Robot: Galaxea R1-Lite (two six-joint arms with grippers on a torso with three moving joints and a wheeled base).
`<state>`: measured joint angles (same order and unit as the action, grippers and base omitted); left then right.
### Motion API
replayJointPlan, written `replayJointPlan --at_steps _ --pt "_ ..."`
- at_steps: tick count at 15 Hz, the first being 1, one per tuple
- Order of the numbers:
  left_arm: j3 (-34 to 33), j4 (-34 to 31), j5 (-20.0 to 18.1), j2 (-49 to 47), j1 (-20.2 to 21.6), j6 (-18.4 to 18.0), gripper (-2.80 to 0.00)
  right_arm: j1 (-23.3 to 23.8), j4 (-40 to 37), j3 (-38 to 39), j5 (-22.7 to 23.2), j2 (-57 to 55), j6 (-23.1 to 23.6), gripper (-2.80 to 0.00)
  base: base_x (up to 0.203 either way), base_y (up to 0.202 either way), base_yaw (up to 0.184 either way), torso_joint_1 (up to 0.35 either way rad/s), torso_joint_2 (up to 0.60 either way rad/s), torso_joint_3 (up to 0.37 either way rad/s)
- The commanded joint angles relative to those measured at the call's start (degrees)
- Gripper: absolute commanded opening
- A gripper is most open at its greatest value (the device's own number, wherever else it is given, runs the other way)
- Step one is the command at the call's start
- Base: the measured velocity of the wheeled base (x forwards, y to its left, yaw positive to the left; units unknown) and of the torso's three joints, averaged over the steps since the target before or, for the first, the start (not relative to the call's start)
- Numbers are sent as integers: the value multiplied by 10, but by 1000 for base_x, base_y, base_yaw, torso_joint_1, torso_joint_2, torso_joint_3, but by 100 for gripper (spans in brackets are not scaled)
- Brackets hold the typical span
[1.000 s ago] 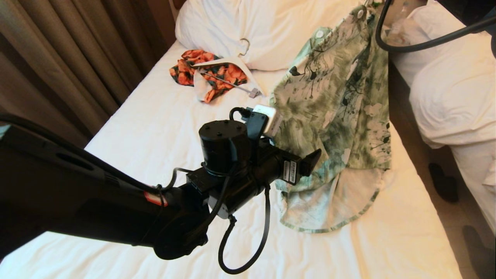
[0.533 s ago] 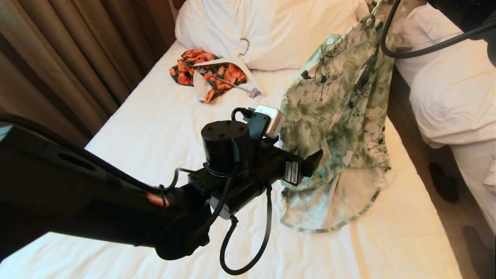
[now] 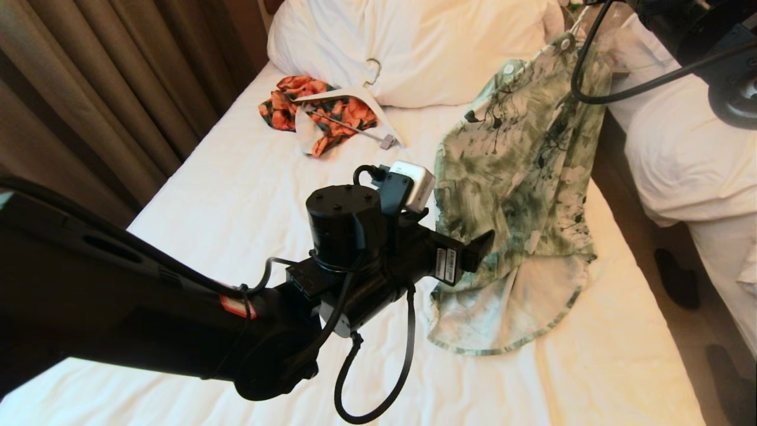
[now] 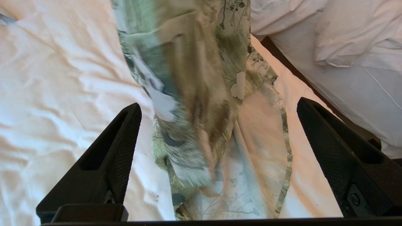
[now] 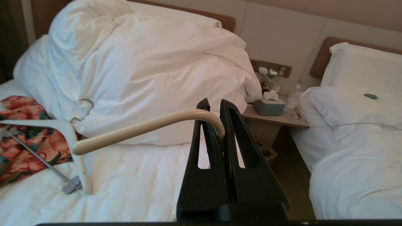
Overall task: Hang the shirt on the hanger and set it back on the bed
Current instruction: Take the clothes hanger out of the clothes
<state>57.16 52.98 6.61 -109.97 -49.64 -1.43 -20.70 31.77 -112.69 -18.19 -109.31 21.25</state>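
Two claws are in play: the right claw (image 5: 211, 108) is pressed together on the curved hook of the hanger (image 5: 141, 127), high at the far right of the bed (image 3: 236, 195), and the left claw (image 4: 216, 125) is held spread wide with nothing between its fingers, just beside the lower part of the shirt (image 3: 520, 177). The shirt is seen draped from its collar end near the right claw, with its hem (image 3: 502, 319) gathered in folds on the sheet near the bed's right edge. Whether both shoulders are seated on the hanger arms cannot be told, since these are hidden by cloth. A slip is judged the main risk: the hook is smooth, thin and rounded, so it could rotate or slide in the pinch under the garment's weight. The fabric is light and limp, with a brushed green-and-white print, and could slide off a slender arm if tilted. A snag on the left claw is also possible during lowering. An orange floral garment (image 3: 331, 115) and a white hanger (image 3: 349, 94) lie near the pillow (image 3: 414, 41), well apart.
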Motion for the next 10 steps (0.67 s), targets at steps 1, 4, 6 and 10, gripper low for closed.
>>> replayJointPlan --at_steps 1,4,6,10 --pt "-3 4 1 2 1 0 0 0 4 -4 -5 -18 6 -280 0 0 0 0 0 0" --pt "-8 5 1 4 1 0 0 -9 1 -10 -35 -37 27 -280 0 0 0 0 0 0" --pt "-14 5 1 7 -2 -1 0 -27 -13 -12 -42 -36 30 -280 0 0 0 0 0 0" --pt "-28 5 1 26 -2 -1 0 -51 -62 -19 -68 -30 44 -280 0 0 0 0 0 0"
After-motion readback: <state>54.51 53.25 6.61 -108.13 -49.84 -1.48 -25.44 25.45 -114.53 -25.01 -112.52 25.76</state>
